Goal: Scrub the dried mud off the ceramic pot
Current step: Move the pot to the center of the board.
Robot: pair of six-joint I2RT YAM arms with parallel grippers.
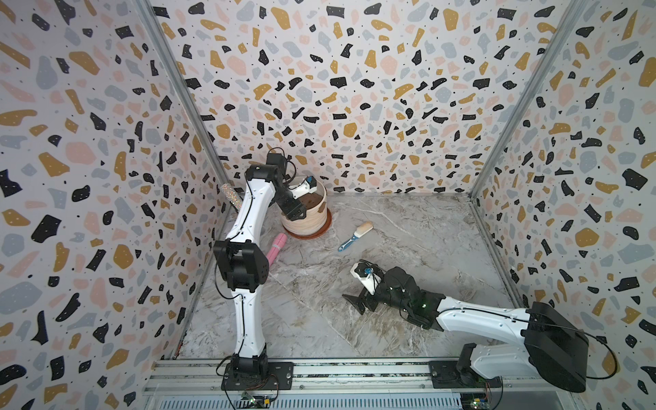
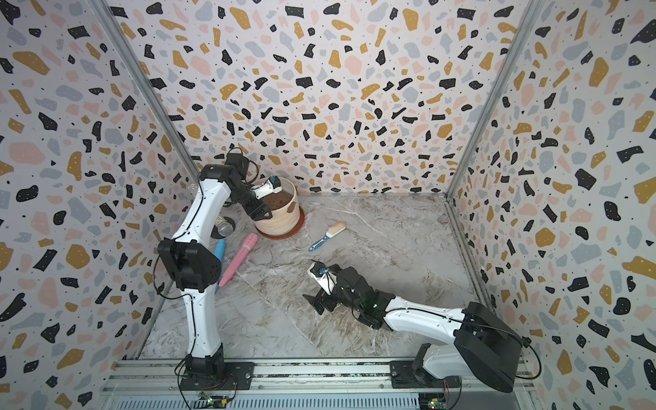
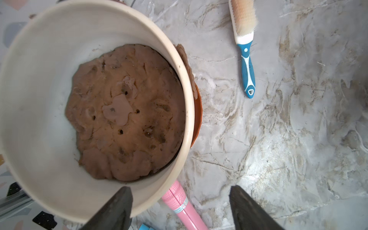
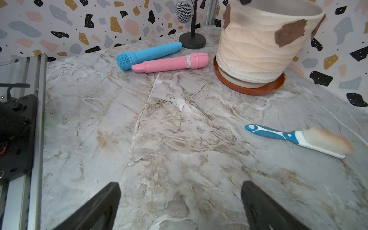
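Nothing looks scrubbed yet: the dried mud (image 4: 289, 32) sits in brown patches on the ceramic pot (image 4: 258, 55), which stands on its saucer (image 4: 268, 89) in the far left corner, and the brush (image 4: 298, 139) lies unheld on the table (image 4: 179, 119). The left gripper (image 3: 180, 189) hangs at the pot's rim, jaws apart and gripping nothing; the right gripper (image 4: 181, 184) is spread wide above the table

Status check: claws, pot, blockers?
Left claw open over ceramic pot rim. Right claw open, empty. Dried mud on pot wall; brush untouched on table.
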